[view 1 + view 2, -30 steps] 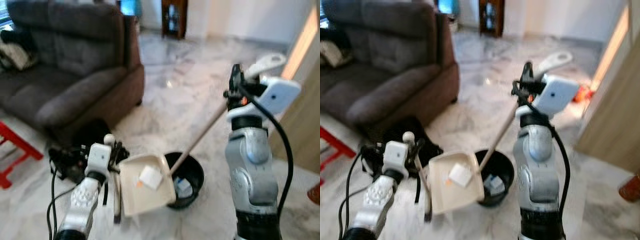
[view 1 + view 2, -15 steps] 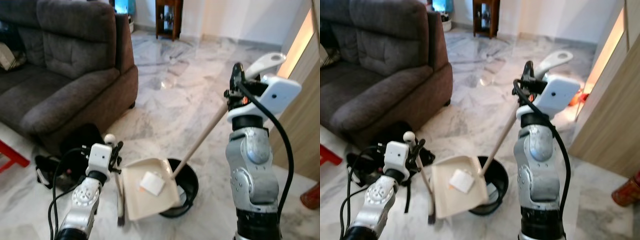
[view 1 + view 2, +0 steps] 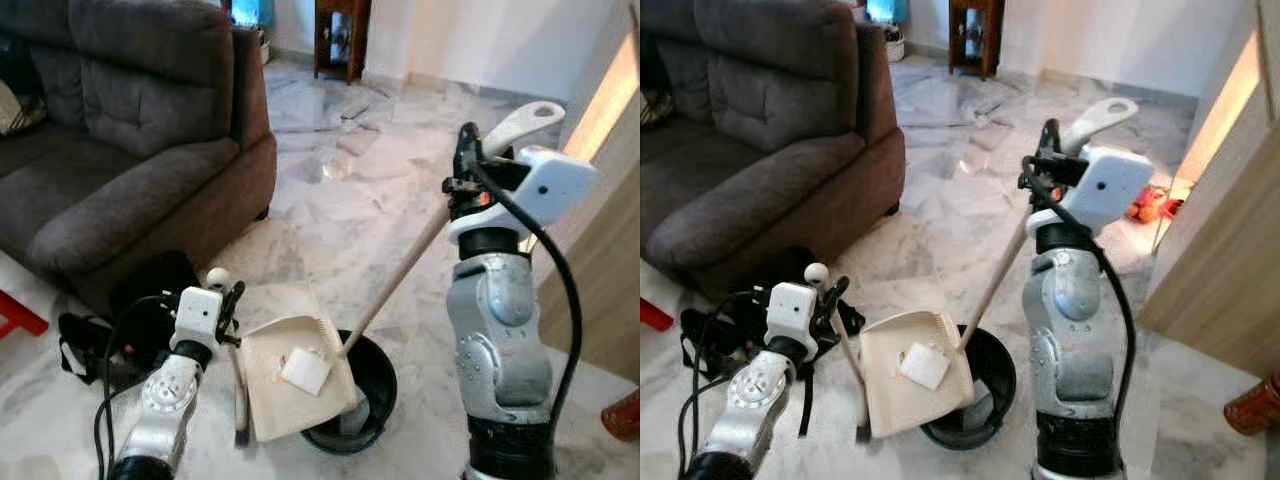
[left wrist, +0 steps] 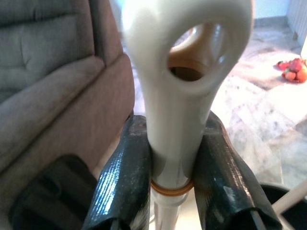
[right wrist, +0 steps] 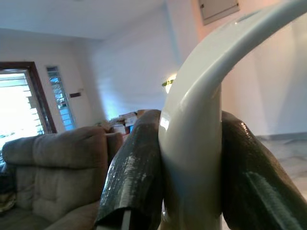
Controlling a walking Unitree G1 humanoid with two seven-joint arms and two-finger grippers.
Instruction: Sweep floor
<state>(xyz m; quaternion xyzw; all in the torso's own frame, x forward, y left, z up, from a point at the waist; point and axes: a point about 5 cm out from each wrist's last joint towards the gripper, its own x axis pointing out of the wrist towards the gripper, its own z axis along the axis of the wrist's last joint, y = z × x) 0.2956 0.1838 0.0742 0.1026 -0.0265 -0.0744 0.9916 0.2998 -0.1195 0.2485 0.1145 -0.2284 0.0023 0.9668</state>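
A cream dustpan [image 3: 272,398] hangs tilted over the rim of a black bin [image 3: 378,372] on the marble floor. A white scrap of paper [image 3: 305,370] and a small orange bit lie on the pan. The pan's long pale handle [image 3: 400,282] slants up to my right gripper [image 3: 465,168], which is shut on its curved cream grip [image 5: 192,143]. Low on the left, my left gripper [image 3: 228,305] is shut on the cream looped handle [image 4: 184,72] of a short broom [image 3: 240,405], held just left of the pan.
A dark grey sofa [image 3: 120,150] fills the left side. A black bag with cables [image 3: 130,320] lies on the floor before it, with a red stool leg [image 3: 15,315] beside it. A wooden panel [image 3: 605,270] stands on the right, and open marble floor [image 3: 350,180] stretches ahead.
The whole view has shifted and sharpened, so the camera moved. The dustpan now sits further over the bin, with the paper on it. Both grippers keep their hold.
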